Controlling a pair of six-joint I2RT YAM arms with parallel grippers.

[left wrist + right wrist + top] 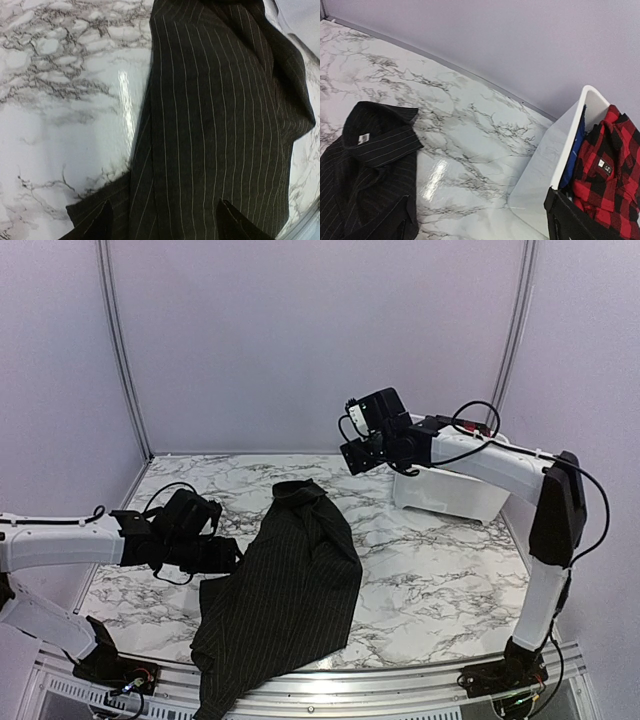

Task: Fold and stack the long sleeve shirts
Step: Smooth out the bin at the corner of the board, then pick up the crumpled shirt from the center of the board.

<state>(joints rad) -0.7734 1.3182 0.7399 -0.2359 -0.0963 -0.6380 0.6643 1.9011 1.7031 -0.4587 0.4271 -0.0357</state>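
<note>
On the surface [430, 570] the pinstriped shirt [290, 580] is lying unfolded, centre to six o'clock; the bin [445, 498] at two o'clock is holding the plaid shirt [605, 170]. I'm judging this the first fold: my left pincer [171, 225] is gaping over the pinstriped shirt's nine o'clock edge, needing a pinch; my right pincer [355, 458] is hanging open.

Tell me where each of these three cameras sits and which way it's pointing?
Top external: high behind the arms, looking down on the marble table; both arms, left claw and right claw show.
Left wrist: on the left arm, looking down at the pinstriped shirt; its two fingertips show at the bottom.
Right wrist: raised, looking across toward the back wall, over the white bin holding a plaid shirt; two fingertips show.
Shared: all three see the pinstriped shirt.
</note>
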